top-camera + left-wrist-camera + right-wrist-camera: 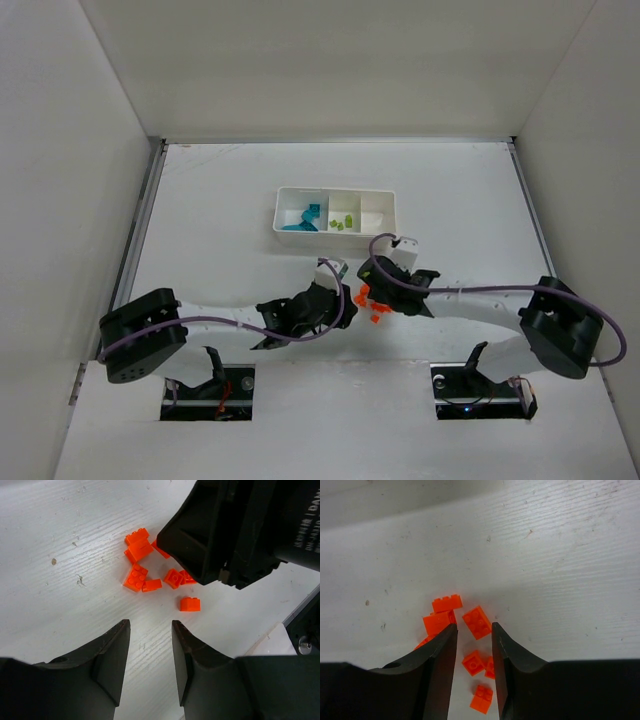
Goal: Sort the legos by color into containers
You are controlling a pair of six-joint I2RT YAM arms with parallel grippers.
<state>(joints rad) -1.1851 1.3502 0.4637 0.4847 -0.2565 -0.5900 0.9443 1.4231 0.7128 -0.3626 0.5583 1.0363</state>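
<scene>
I count teal-blue plastic bricks and tiny lime-green bricks sorted in the white divided plastic tray, with small orange bricks unsorted on the white table between my left gripper and right gripper, both spread empty.

1. tray: far-centre on bench, 3 compartments side by side.
2. L-compartment bricks lie in tray's left section; mid-compartment bricks in centre one.
3. loose brick cluster: on bench, near of tray.
4. left claw just left of cluster; right claw over it.
</scene>
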